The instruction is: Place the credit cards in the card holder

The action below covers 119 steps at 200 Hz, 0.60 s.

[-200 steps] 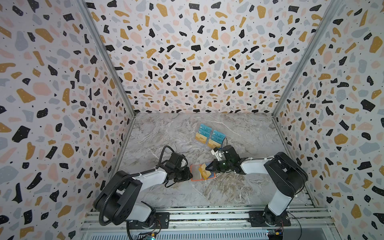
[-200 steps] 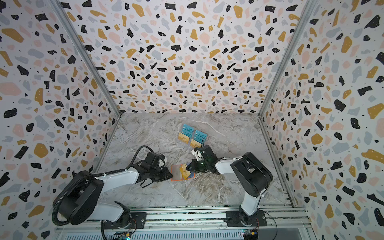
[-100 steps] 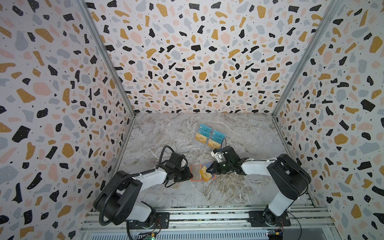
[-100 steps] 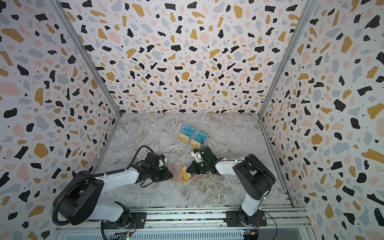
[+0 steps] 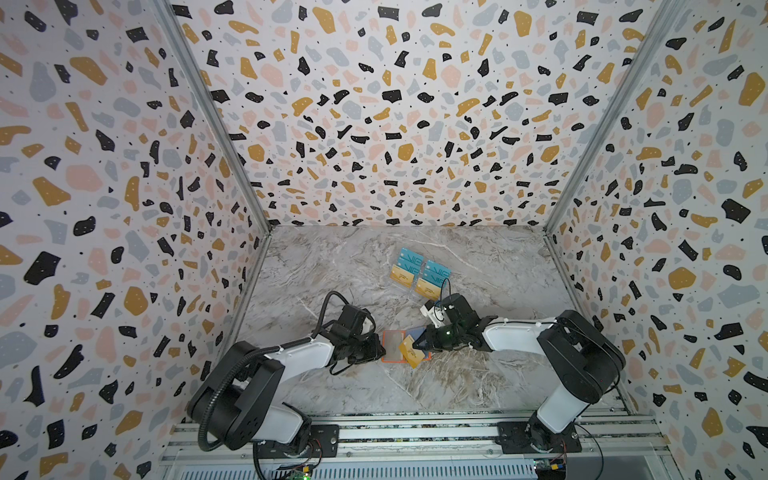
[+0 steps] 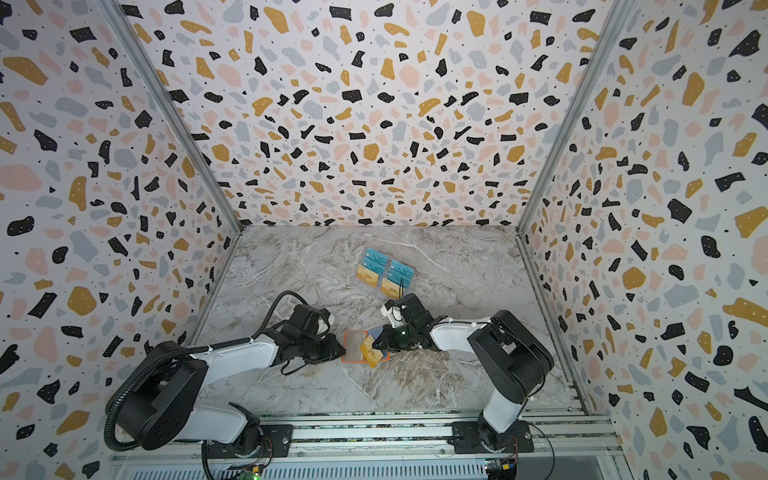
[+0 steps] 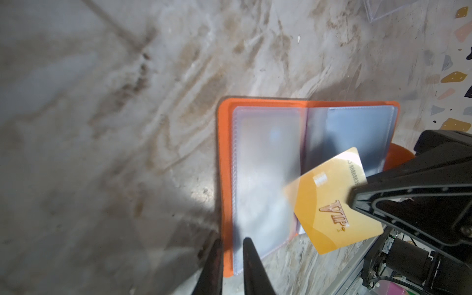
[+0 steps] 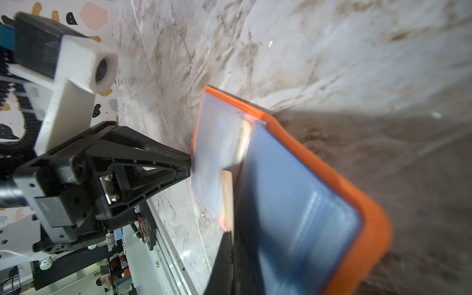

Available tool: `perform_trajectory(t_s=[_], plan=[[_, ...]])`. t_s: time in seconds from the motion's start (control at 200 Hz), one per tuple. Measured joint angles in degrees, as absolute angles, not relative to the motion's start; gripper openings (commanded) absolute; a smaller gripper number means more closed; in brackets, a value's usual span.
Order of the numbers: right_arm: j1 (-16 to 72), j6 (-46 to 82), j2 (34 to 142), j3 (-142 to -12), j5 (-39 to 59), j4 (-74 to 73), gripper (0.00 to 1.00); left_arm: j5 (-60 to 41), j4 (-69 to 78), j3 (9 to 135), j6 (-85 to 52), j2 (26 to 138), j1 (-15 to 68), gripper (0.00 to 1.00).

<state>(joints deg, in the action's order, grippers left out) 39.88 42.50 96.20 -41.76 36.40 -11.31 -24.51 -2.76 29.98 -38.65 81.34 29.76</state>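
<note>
I'm getting bright, even light and crisp detail in both top views, walls [image 5: 83, 166] bowing at the edges, while my wrist views are soft: desk [image 7: 76, 127] blurred, card holder [image 7: 226, 166] sleeves glaring white, shadow pooled beside it.

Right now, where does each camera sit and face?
Both top views: high overhead, looking down at the table; left arm and right arm show.
Left wrist: faces the gold card and open card holder; own jaws pinch its cover.
Right wrist: faces the left jaws; own jaws hold the card.
All share the card holder.
</note>
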Motion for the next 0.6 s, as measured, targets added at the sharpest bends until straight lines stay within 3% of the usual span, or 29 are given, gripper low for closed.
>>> perform_trajectory(t_s=[0.275,0.596], plan=[[39.88,46.48,99.26,-41.54,36.12,-18.22,0.0,-24.49,-2.74,29.93,-38.85,81.34,29.76,0.14],[39.88,51.22,100.9,-39.07,35.35,-26.2,0.0,-24.49,-1.06,28.71,-40.21,81.43,30.11,0.02]])
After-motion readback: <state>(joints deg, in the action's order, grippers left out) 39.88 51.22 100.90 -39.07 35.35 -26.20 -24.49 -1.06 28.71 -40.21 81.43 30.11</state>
